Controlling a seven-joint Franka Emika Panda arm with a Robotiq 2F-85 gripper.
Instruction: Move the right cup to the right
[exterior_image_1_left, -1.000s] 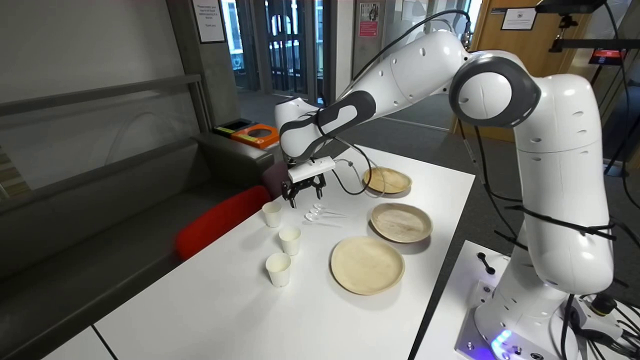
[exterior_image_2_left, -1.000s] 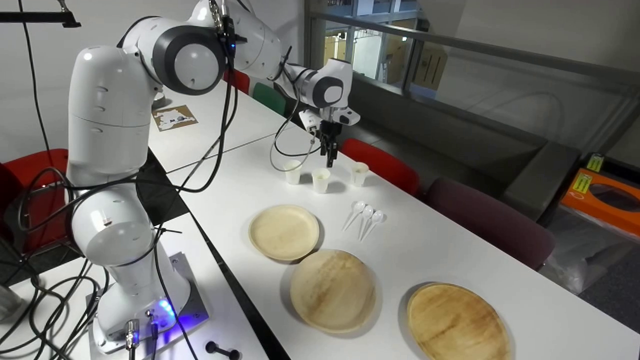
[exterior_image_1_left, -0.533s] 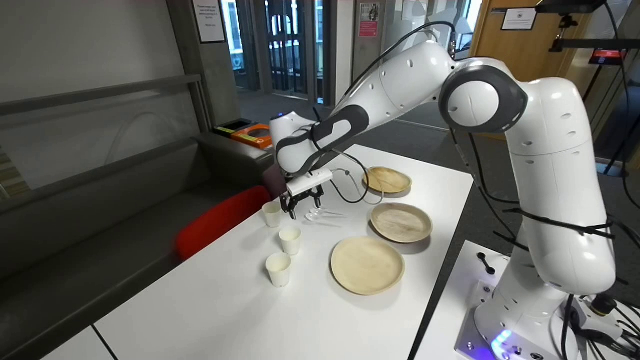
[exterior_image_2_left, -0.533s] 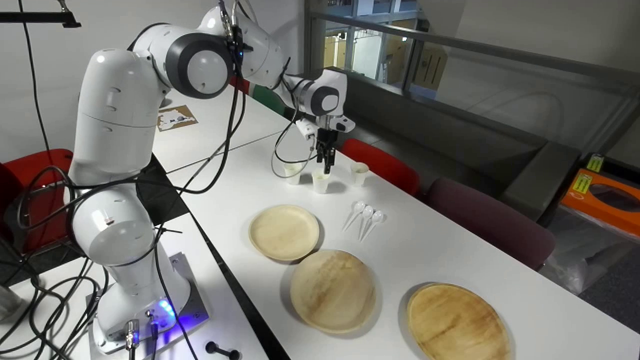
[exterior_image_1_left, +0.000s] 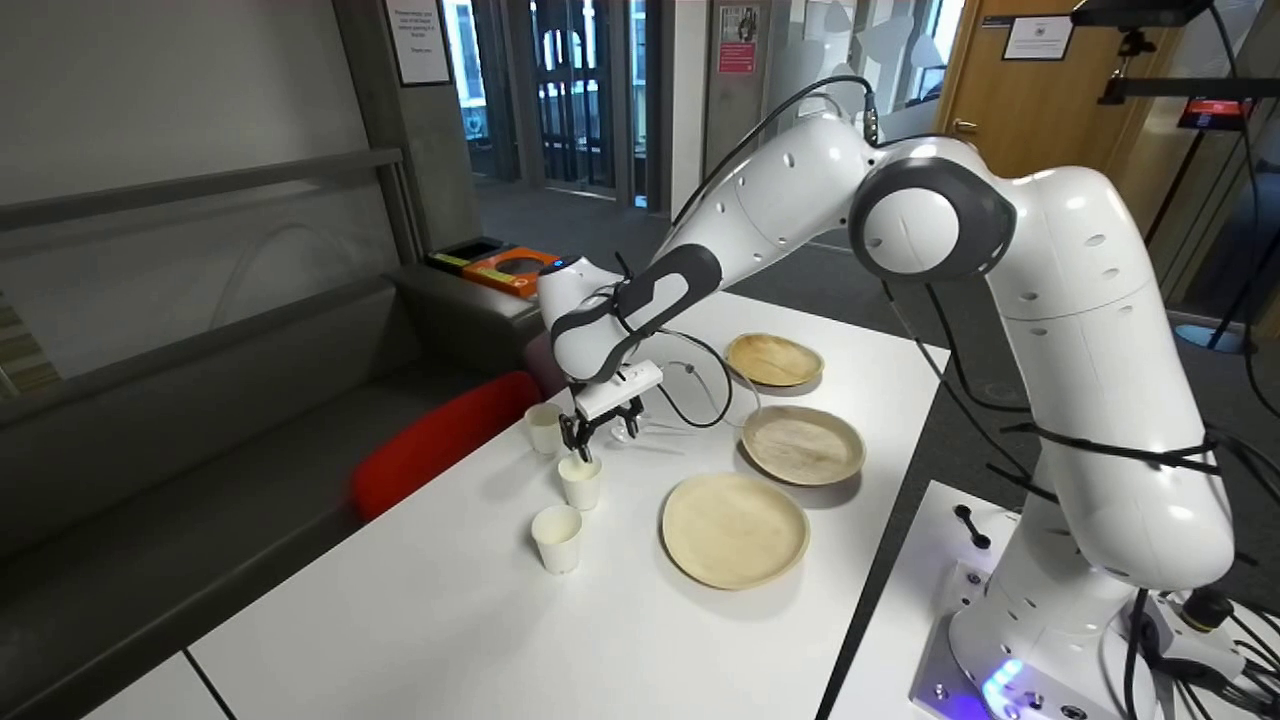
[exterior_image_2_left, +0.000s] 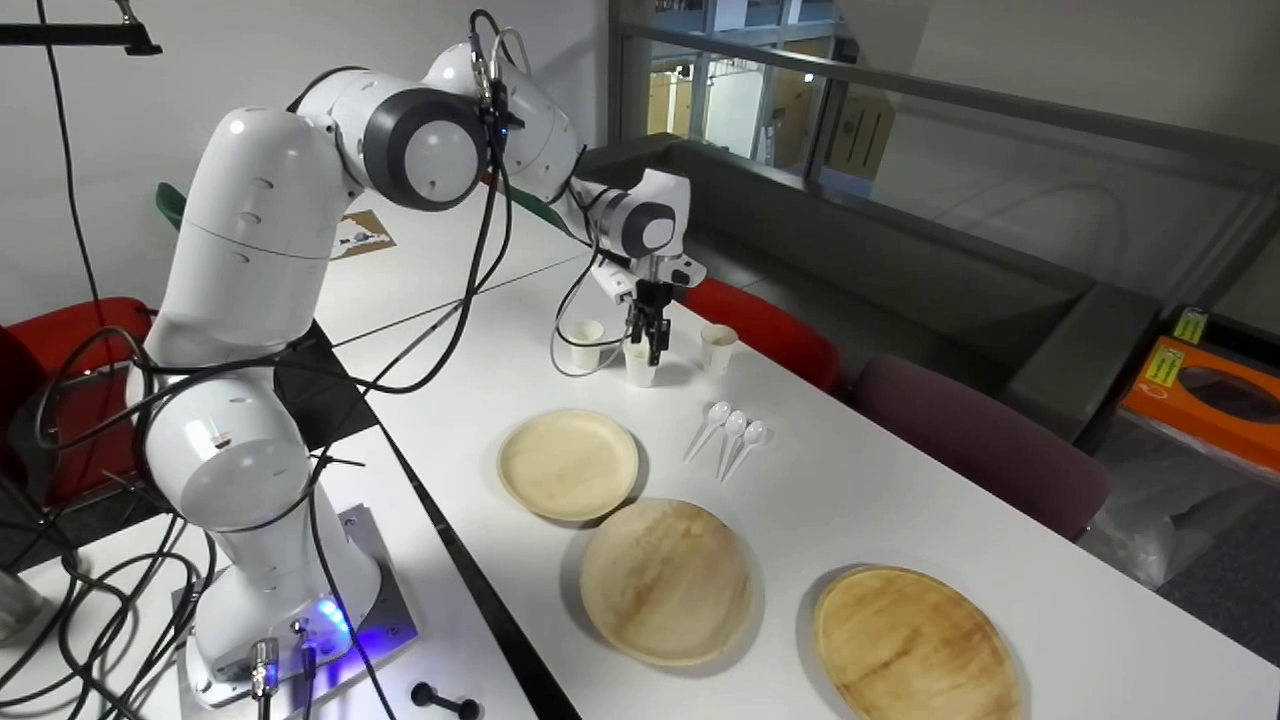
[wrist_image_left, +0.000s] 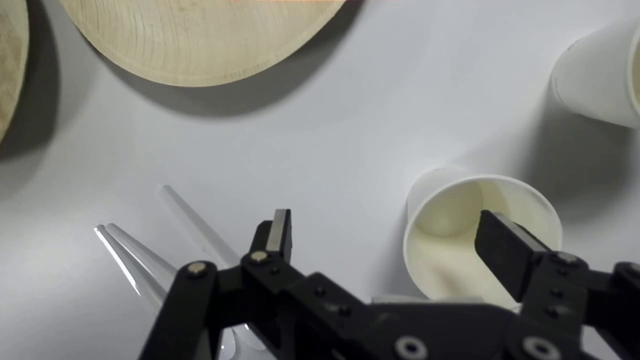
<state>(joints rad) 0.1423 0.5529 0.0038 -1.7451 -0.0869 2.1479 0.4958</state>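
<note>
Three alike small white cups stand upright on the white table. The middle cup (exterior_image_1_left: 581, 490) is under my gripper and also shows in an exterior view (exterior_image_2_left: 640, 376) and the wrist view (wrist_image_left: 450, 265). A second cup (exterior_image_1_left: 557, 545) (exterior_image_2_left: 586, 350) stands beside it, partly seen in the wrist view (wrist_image_left: 595, 80). A third cup (exterior_image_1_left: 543, 430) (exterior_image_2_left: 717, 350) stands nearer the couch. The frames do not settle which is the right cup. My gripper (exterior_image_1_left: 609, 446) (exterior_image_2_left: 652, 352) (wrist_image_left: 385, 214) is open and empty. One fingertip is over the middle cup's mouth, the other outside its rim.
Several white plastic spoons (exterior_image_2_left: 733, 432) lie beside the cups, partly under the gripper in the wrist view (wrist_image_left: 200, 230). Round tan plates (exterior_image_1_left: 735, 530) (exterior_image_1_left: 803, 446) (exterior_image_1_left: 775, 360) stand on the robot's side. A red chair (exterior_image_1_left: 440, 440) is at the couch-side table edge.
My gripper has come down and moved slightly toward the middle cup, with one fingertip now at its mouth. It has stayed open. The cups, plates and spoons have not moved.
</note>
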